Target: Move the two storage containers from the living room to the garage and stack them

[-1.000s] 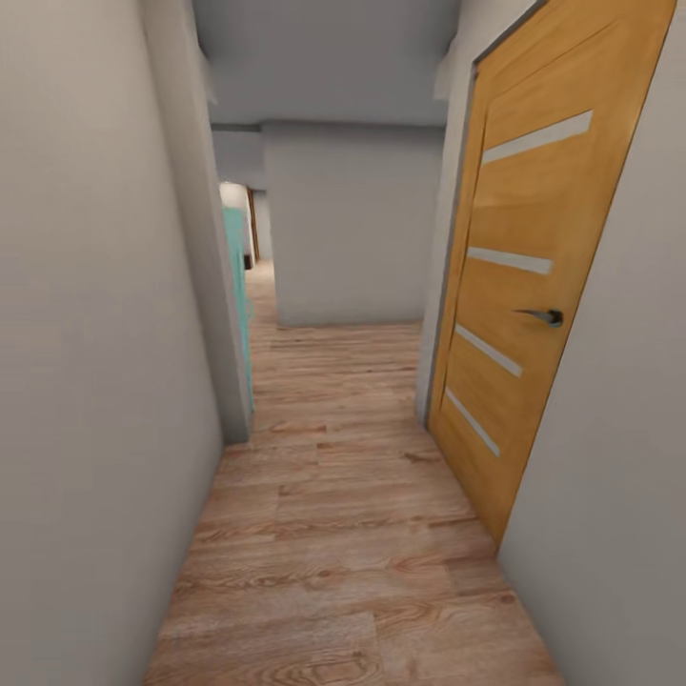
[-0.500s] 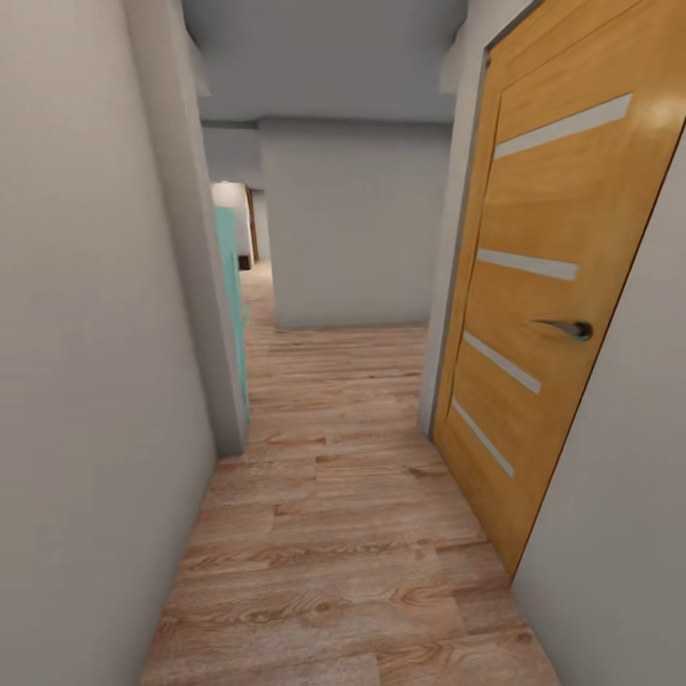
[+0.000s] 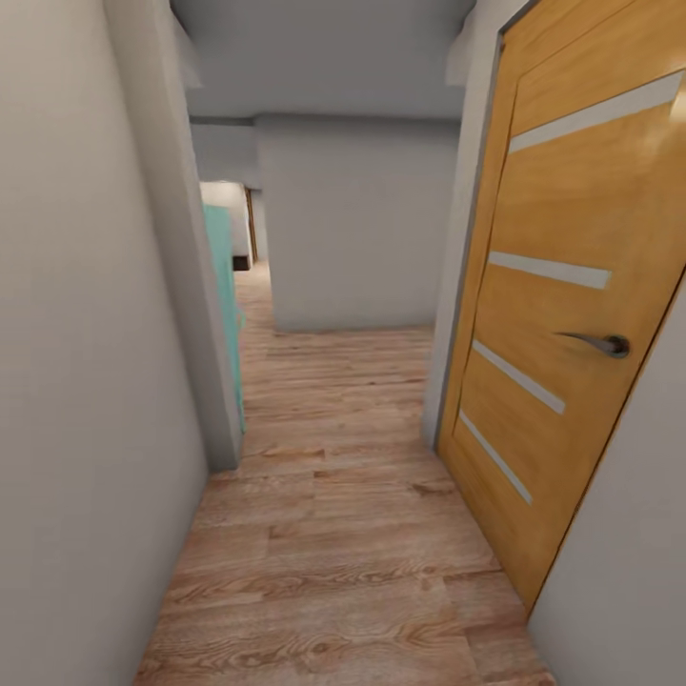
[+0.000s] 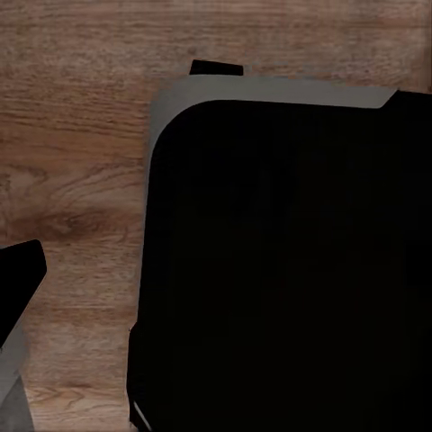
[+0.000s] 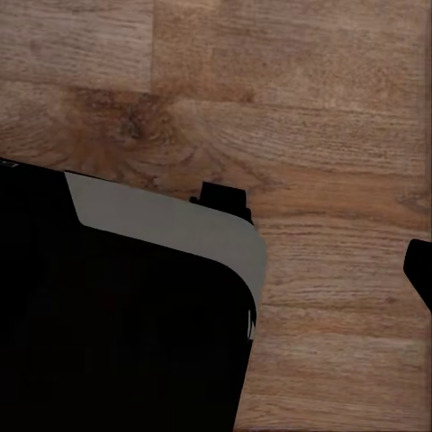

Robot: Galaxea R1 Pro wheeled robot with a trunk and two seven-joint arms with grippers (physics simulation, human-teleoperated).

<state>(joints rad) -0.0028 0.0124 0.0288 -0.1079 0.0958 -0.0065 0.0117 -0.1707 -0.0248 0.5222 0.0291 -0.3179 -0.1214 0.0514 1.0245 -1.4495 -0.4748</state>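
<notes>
Left end effector: in the left wrist view a dark tip [image 4: 18, 297] pokes in at one edge over wood planks; it may be a finger, and I cannot tell whether the fingers are wide or narrow.
Right end effector: in the right wrist view a small dark tip [image 5: 421, 270] cuts in at one edge; too little shows to tell if it is spread or closed.
Robot base: a large black body with a grey rounded rim [image 4: 270, 252] lies under the left wrist camera; the same kind of black body with a grey rim [image 5: 171, 225] appears under the right wrist camera, both above the plank floor.
Storage containers: no orange-red bin can be made out in these pictures, so their place cannot be told.
Left wall: a plain grey-white wall [image 3: 86, 381] runs along the left side of the corridor and ends at a corner.
Teal panel: a teal edge [image 3: 221, 286] stands just beyond that corner.
Floor: light wood planks [image 3: 333, 534] run ahead toward a further opening at the back left.
Far wall: a grey block of wall [image 3: 353, 229] closes the corridor straight ahead.
Wooden door: an orange-brown door [image 3: 572, 314] with pale slanted strips stands on the right, shut in its frame.
Door handle: a dark metal lever [image 3: 598, 343] sits on the door's right side.
</notes>
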